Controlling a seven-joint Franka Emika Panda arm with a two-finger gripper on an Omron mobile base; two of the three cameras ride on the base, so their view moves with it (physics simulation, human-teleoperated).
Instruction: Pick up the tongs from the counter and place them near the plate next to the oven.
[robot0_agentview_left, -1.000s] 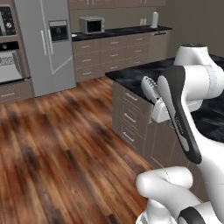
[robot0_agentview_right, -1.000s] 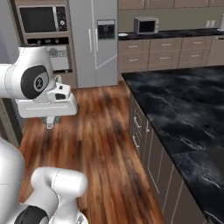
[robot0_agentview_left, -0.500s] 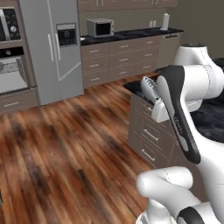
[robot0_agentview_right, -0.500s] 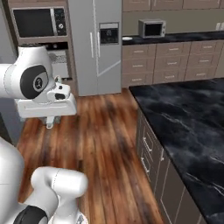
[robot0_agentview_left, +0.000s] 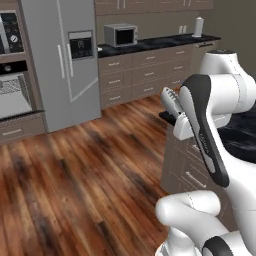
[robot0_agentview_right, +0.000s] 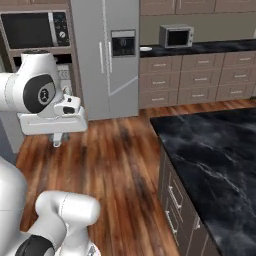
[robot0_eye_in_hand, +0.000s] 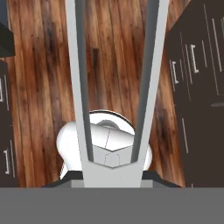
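Note:
In the hand view, the silver-grey tongs (robot0_eye_in_hand: 81, 87) run up the picture as two long narrow arms above the wooden floor, and my gripper (robot0_eye_in_hand: 112, 177) is shut on their joined end. From the left base view the tongs (robot0_agentview_left: 170, 98) stick up beside the white hand, over the corner of the black marble counter (robot0_agentview_left: 239, 135). The silver oven (robot0_agentview_left: 121, 35) stands on the far back worktop right of the fridge. It appears again as the oven (robot0_agentview_right: 176, 36), with a small white spot that may be the plate (robot0_agentview_right: 145, 48) to its left.
A tall steel fridge (robot0_agentview_left: 65, 60) and a wall oven stack (robot0_agentview_left: 11, 75) stand at the back left. Wooden floor (robot0_agentview_left: 85, 170) lies open between me and the back cabinets. The island counter (robot0_agentview_right: 210, 150) with its drawers fills the right side.
The whole scene has shifted and grown in both base views: the base has driven toward the back wall. The arm keeps the same pose with the tongs still held.

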